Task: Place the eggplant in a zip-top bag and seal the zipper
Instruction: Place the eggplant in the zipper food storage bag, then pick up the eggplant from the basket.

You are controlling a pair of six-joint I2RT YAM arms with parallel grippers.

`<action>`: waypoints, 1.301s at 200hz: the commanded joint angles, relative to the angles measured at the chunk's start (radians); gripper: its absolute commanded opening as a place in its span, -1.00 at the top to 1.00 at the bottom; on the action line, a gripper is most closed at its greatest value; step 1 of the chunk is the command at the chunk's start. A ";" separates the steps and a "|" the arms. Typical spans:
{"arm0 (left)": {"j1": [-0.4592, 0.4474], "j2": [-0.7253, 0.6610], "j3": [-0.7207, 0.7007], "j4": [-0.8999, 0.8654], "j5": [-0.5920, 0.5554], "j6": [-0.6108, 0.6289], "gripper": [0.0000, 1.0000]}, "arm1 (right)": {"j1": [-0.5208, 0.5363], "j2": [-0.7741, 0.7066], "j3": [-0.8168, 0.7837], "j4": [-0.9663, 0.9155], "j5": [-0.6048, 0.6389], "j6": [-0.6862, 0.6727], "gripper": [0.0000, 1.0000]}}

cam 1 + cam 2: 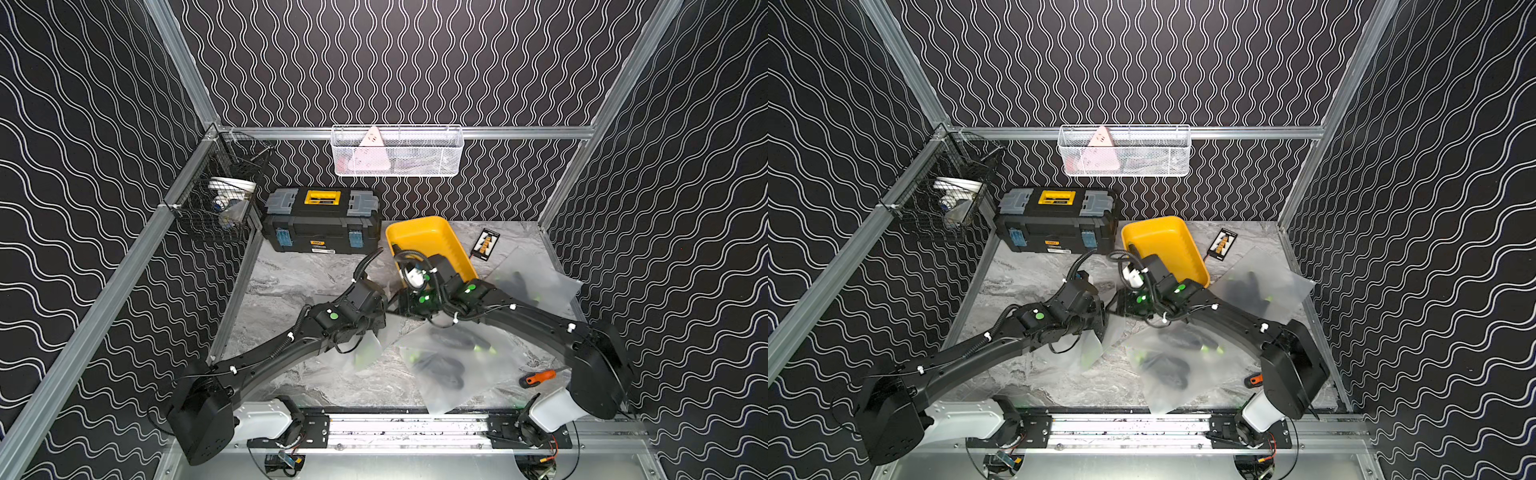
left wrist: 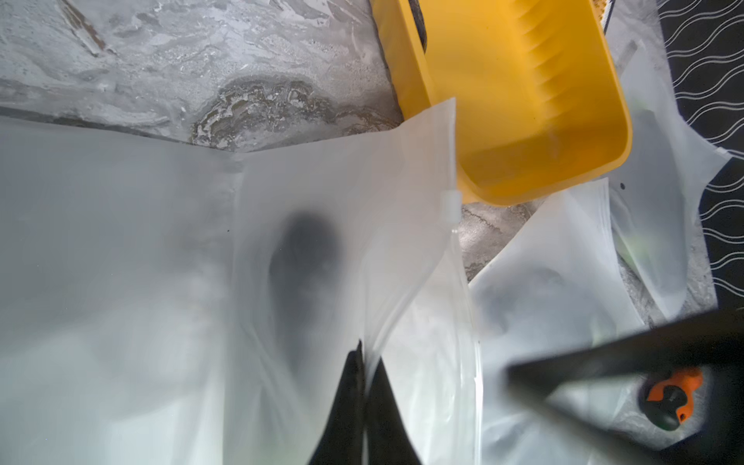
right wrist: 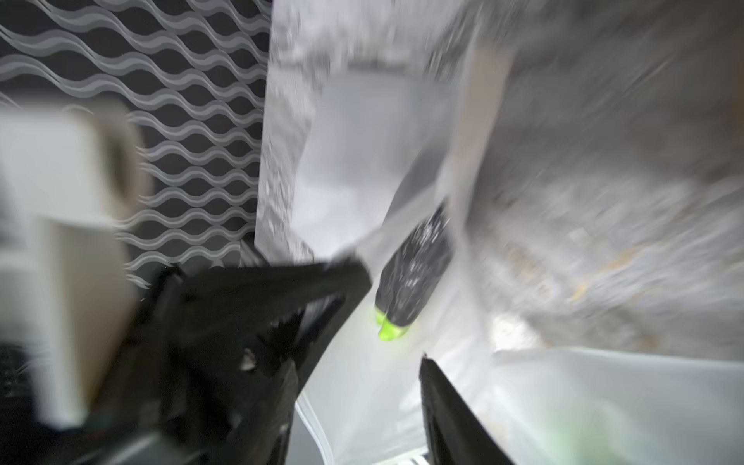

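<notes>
Ahead of the left hand [image 2: 364, 354], the bag [image 2: 322, 181] spreads over the desk [image 2: 201, 60]. This hand is pinched closed on the bag's near edge. The eggplant [image 2: 306, 261] lies inside the bag and shows through the film as a dark shape just beyond the fingertips. Its long axis runs away from the hand. The zipper slider [image 2: 450, 205] sits farther out along the pinched edge, beside the yellow tray [image 2: 523, 100].

The right hand [image 3: 393, 316] has its jaws apart and grips nothing. The eggplant lies directly ahead of it, green stem end nearest and body pointing away. Insertion appears complete and sealing remains. The right hand is the free one, so it should take the slider while the left hand anchors the edge.
</notes>
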 commanded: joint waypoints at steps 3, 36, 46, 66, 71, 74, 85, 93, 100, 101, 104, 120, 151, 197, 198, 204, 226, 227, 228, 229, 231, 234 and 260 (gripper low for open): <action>0.004 -0.004 0.000 -0.029 -0.020 0.022 1.00 | -0.095 0.015 0.027 -0.060 0.051 -0.094 -0.03; 0.004 0.011 0.011 -0.037 -0.016 0.035 1.00 | -0.192 0.134 0.126 -0.047 0.142 -0.243 -0.09; 0.004 0.019 0.015 -0.038 -0.013 0.037 1.00 | -0.199 0.185 0.156 -0.027 0.177 -0.283 -0.10; 0.004 0.038 0.025 -0.038 -0.006 0.041 1.00 | -0.216 0.295 0.226 0.003 0.185 -0.331 -0.11; 0.004 0.044 0.026 -0.037 -0.003 0.043 1.00 | -0.220 0.324 0.250 0.000 0.188 -0.337 -0.11; 0.005 0.046 0.028 -0.037 -0.004 0.041 1.00 | -0.222 0.343 0.262 -0.001 0.188 -0.340 -0.11; 0.005 0.053 0.032 -0.036 -0.003 0.041 1.00 | -0.228 0.399 0.301 0.010 0.191 -0.349 -0.11; 0.003 0.058 0.036 -0.036 -0.003 0.041 1.00 | -0.228 0.428 0.320 0.027 0.195 -0.352 -0.11; 0.003 0.063 0.040 -0.038 -0.004 0.040 1.00 | -0.228 0.454 0.333 0.045 0.196 -0.352 -0.12; 0.004 0.063 0.041 -0.038 -0.004 0.041 1.00 | -0.229 0.456 0.334 0.046 0.196 -0.352 -0.12; 0.004 0.067 0.043 -0.041 -0.005 0.041 1.00 | -0.227 0.457 0.339 0.054 0.196 -0.351 -0.12; 0.004 0.083 0.059 -0.056 -0.015 0.046 1.00 | -0.228 0.527 0.370 0.085 0.193 -0.347 -0.12; 0.004 0.110 0.078 -0.065 -0.019 0.049 1.00 | -0.228 0.618 0.440 0.120 0.177 -0.341 -0.12; 0.004 0.146 0.102 -0.078 -0.025 0.051 1.00 | -0.227 0.727 0.525 0.137 0.170 -0.317 -0.12; 0.003 0.146 0.103 -0.078 -0.024 0.051 1.00 | -0.228 0.729 0.526 0.137 0.170 -0.317 -0.12; 0.004 0.150 0.106 -0.081 -0.025 0.053 1.00 | -0.227 0.742 0.534 0.137 0.173 -0.315 -0.12; 0.004 0.154 0.111 -0.082 -0.027 0.055 1.00 | -0.228 0.781 0.555 0.136 0.173 -0.312 -0.09; 0.004 0.154 0.111 -0.083 -0.027 0.055 1.00 | -0.228 0.781 0.555 0.137 0.173 -0.312 -0.09; 0.005 0.154 0.111 -0.083 -0.027 0.054 1.00 | -0.227 0.783 0.555 0.138 0.172 -0.312 -0.08; 0.005 0.154 0.112 -0.084 -0.028 0.055 1.00 | -0.227 0.785 0.556 0.138 0.172 -0.312 -0.07; 0.005 0.153 0.112 -0.083 -0.028 0.055 1.00 | -0.227 0.787 0.556 0.139 0.172 -0.312 -0.06; 0.004 0.153 0.112 -0.084 -0.028 0.054 1.00 | -0.228 0.788 0.556 0.140 0.169 -0.311 -0.03; 0.004 0.149 0.113 -0.086 -0.037 0.056 1.00 | -0.228 0.775 0.525 0.156 0.162 -0.296 0.34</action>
